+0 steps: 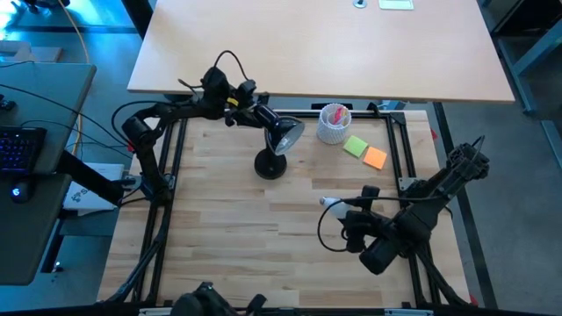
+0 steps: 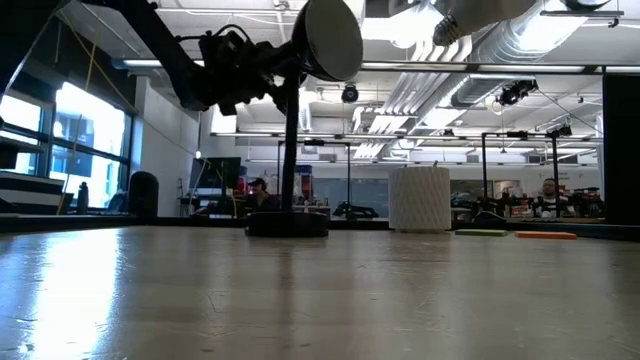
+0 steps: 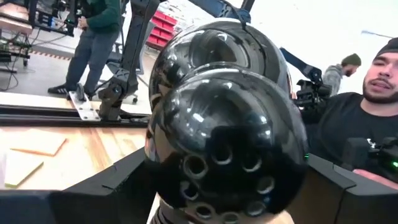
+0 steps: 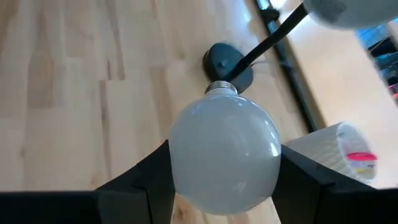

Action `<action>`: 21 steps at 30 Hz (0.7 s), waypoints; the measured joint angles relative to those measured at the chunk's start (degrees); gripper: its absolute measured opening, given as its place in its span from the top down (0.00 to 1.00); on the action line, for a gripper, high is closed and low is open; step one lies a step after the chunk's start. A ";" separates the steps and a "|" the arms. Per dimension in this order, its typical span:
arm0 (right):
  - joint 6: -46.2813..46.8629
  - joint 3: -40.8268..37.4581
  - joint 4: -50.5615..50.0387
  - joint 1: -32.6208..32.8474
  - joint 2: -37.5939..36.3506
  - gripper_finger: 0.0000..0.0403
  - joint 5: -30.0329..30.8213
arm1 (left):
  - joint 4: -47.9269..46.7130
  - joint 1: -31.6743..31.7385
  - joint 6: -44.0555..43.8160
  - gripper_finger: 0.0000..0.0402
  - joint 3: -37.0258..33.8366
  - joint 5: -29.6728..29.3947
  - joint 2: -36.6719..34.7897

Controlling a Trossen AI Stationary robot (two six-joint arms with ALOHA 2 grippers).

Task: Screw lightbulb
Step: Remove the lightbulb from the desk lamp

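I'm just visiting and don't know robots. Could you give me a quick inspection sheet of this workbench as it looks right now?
Surface: wooden table, mostly bare.
Job's things: lightbulb held in the right claw, screw base pointing at the lamp; black desk lamp standing on its round base.
Clutter: white ribbed cup; green and orange sticky notes.
Grippers: left claw around the lamp head; right claw shut on the bulb.
Cables: black loops on both arms.
Surroundings: people beyond the table; keyboard on a side desk.
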 joint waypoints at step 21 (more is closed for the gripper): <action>-1.45 -55.41 72.32 -3.61 -23.46 0.50 -17.56 | -3.94 12.01 9.84 0.30 -18.09 -8.47 -3.12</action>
